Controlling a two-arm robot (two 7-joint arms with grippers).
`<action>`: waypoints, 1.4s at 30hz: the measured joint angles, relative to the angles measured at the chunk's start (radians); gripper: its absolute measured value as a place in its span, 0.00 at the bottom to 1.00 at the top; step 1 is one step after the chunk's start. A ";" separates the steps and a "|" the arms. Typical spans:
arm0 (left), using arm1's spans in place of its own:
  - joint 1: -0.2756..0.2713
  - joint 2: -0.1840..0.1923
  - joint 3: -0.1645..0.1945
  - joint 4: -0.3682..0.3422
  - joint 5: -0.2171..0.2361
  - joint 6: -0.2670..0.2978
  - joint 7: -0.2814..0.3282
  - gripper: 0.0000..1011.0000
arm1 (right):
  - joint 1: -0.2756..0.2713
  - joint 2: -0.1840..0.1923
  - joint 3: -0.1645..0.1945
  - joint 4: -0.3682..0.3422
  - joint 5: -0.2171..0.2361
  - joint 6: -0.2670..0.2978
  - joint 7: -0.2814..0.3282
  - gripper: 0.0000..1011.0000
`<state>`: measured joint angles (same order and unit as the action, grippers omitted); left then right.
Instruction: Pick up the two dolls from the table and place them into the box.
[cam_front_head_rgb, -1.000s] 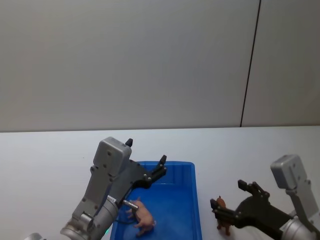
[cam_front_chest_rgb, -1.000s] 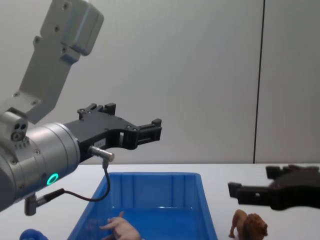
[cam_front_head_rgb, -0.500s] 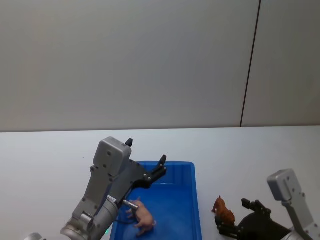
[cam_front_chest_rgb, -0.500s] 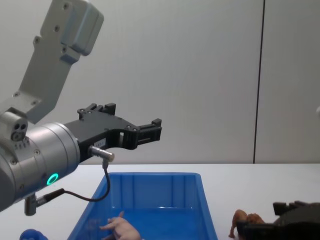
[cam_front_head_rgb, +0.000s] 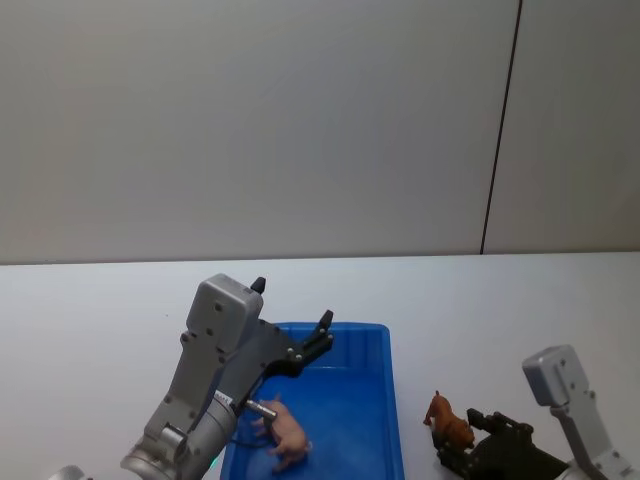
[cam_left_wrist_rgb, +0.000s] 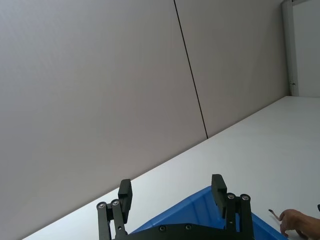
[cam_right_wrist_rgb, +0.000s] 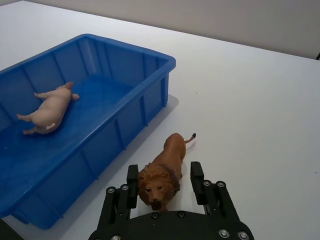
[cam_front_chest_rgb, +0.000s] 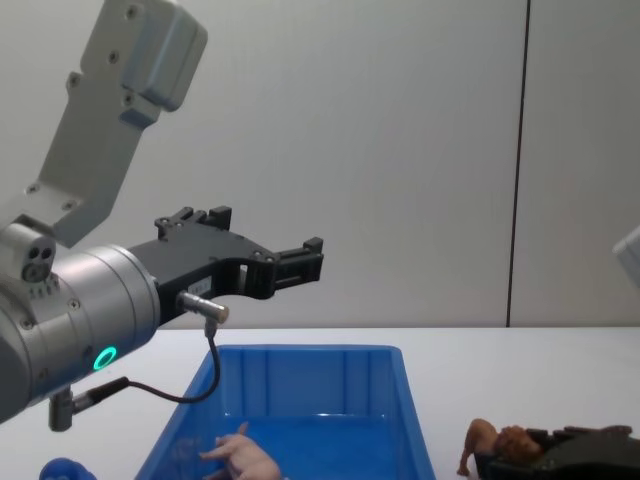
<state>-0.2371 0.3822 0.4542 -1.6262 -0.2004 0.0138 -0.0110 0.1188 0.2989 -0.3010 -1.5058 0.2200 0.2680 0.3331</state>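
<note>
Lion (cam_right_wrist_rgb: 167, 155) framed between the spread fingers of the right gripper (cam_right_wrist_rgb: 164, 174), not yet clamped; head toward the wrist, tail pointing away, its long axis in line with the claw; it stands on the table (cam_right_wrist_rgb: 260, 115) just beside the box (cam_right_wrist_rgb: 125, 47), on the robot's right; the pig (cam_right_wrist_rgb: 50, 107) lies inside; the left gripper (cam_left_wrist_rgb: 171, 186), also open, hovers above the box.

From where I stand the box (cam_front_head_rgb: 360, 327) is bright blue all over. The pig (cam_front_head_rgb: 288, 433) inside it is pale pink. The lion (cam_right_wrist_rgb: 170, 152) just right of it is tan brown with a darker mane. Above the box, the left gripper (cam_left_wrist_rgb: 171, 181) is black on a silver-grey arm (cam_front_chest_rgb: 110, 110) with a glowing green ring (cam_front_chest_rgb: 105, 357). The right gripper (cam_right_wrist_rgb: 164, 172) is also black. The table (cam_front_head_rgb: 90, 310) is plain white.
</note>
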 joint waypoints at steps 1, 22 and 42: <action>0.000 0.000 0.000 0.000 0.000 0.000 0.000 0.99 | 0.001 -0.001 0.000 0.002 0.000 -0.001 -0.001 0.61; 0.000 0.000 0.000 0.000 0.000 0.000 0.000 0.99 | 0.001 -0.001 -0.003 -0.048 -0.042 -0.097 -0.044 0.43; 0.000 0.000 0.000 0.000 0.000 0.000 0.000 0.99 | 0.071 -0.044 -0.017 -0.129 -0.067 -0.097 0.023 0.43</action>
<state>-0.2371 0.3822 0.4542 -1.6262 -0.2004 0.0138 -0.0109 0.1898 0.2552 -0.3183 -1.6347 0.1526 0.1708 0.3564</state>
